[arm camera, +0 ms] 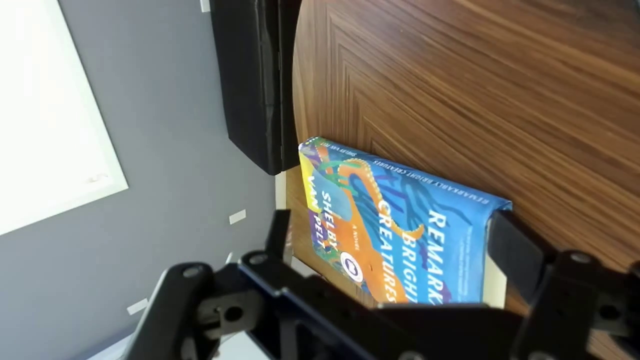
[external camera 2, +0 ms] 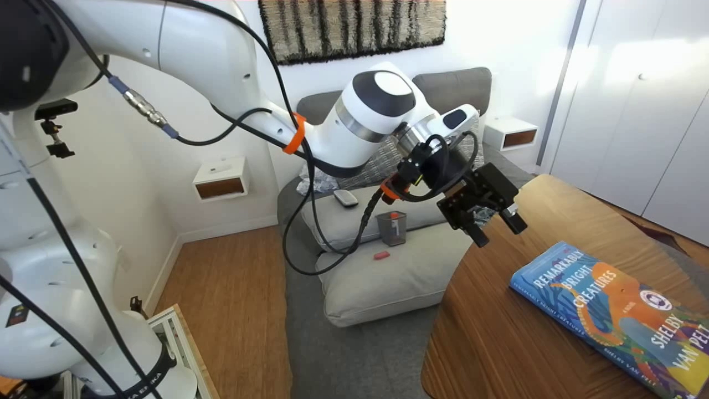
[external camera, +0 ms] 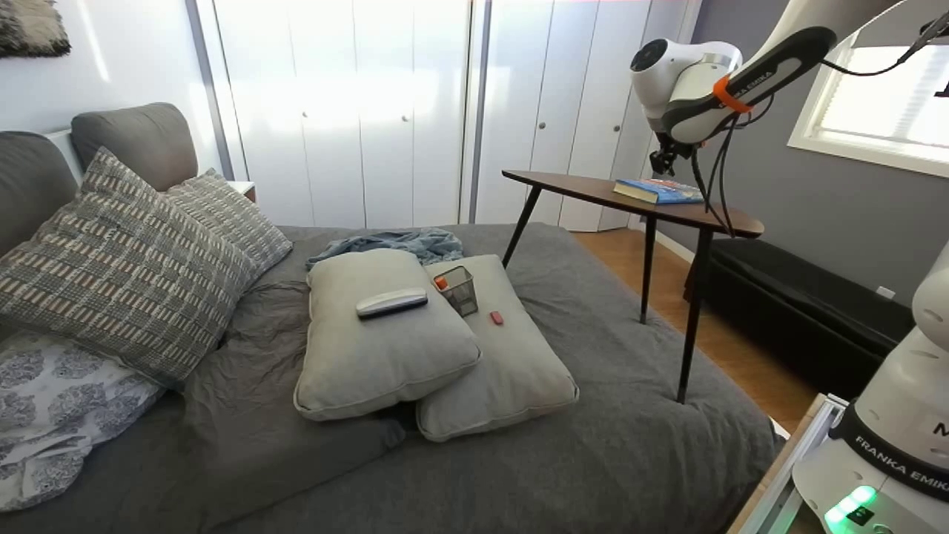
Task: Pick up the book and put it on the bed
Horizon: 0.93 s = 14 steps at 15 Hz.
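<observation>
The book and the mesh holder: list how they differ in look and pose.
The book has a bright cover printed in blue, orange and yellow; the mesh holder is plain grey and see-through.
The book lies flat on the wooden table; the mesh holder rests on the beige cushions.
The book is closed; the mesh holder is open-topped, with an orange-topped item inside.
Shared: neither is gripped by the end effector.

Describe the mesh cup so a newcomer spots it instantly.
On the bed, find two overlapping pale cushions. The mesh cup sits there between a white-and-black object and a small red object. Of the three, only the cup is see-through, with an orange item inside.
</observation>
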### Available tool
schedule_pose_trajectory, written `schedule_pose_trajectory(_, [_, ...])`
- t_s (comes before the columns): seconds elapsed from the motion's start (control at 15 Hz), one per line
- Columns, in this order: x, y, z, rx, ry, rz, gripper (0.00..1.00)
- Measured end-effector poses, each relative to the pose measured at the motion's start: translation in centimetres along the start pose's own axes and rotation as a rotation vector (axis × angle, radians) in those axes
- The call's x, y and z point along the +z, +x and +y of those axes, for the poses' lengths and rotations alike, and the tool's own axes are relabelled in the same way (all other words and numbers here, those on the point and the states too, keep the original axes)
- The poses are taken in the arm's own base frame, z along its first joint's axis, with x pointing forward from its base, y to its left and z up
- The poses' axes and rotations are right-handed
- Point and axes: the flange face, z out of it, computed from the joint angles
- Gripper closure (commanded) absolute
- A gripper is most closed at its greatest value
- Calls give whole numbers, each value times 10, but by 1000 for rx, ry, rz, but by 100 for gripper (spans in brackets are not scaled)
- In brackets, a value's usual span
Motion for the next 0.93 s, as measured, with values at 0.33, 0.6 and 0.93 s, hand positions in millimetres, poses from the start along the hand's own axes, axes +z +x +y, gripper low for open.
schedule_pose_trajectory(0.33, [0,3,0,9,-4,0,0])
schedule_pose_trajectory(0.6, [0,14,-16,4,-67,47,0])
schedule_pose_trajectory(0.93, [17,40,-42,-29,-98,56,12])
